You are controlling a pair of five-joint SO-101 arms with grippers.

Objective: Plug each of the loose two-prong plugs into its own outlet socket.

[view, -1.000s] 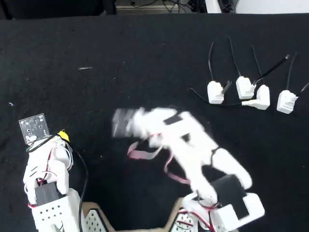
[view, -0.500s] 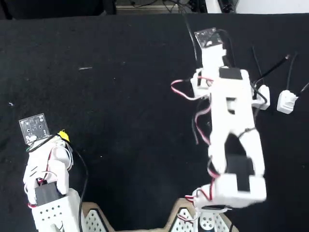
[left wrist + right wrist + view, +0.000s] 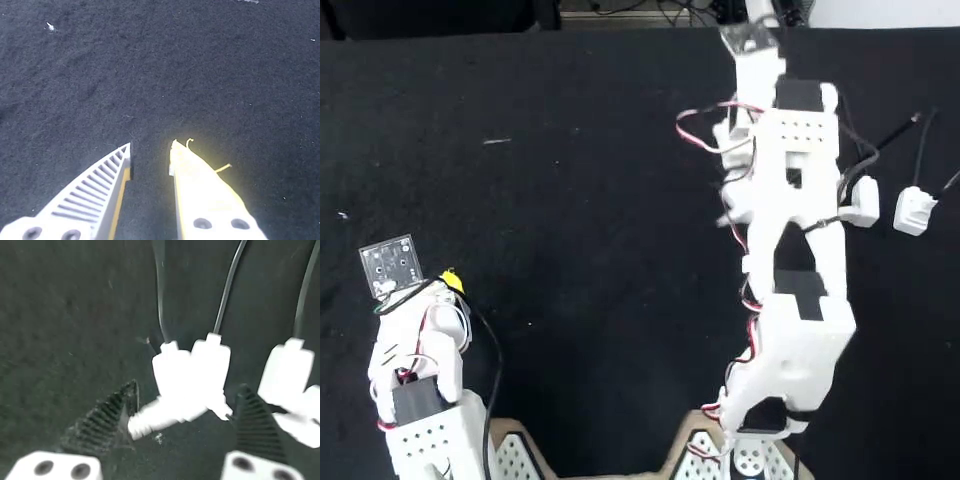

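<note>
Two white plugs [image 3: 865,200] [image 3: 915,212] with black cords lie at the table's far right; the others are hidden under my right arm [image 3: 790,150], which stretches out over them. In the right wrist view my right gripper [image 3: 187,387] is open, its black fingers [image 3: 107,422] on either side of a pair of joined white plug bodies [image 3: 190,375] lying on the cloth. Another plug [image 3: 290,372] lies beside them. My left gripper [image 3: 150,147] is open over bare black cloth with nothing between its fingers; it sits at the near left [image 3: 442,290].
The black cloth [image 3: 570,150] covers the whole table. Black cords [image 3: 895,135] run away from the plugs toward the far edge. A small white speck [image 3: 496,141] lies at the far left.
My right arm has swung from the middle of the table out to the far right and now reaches over the plugs. The left arm has not moved.
</note>
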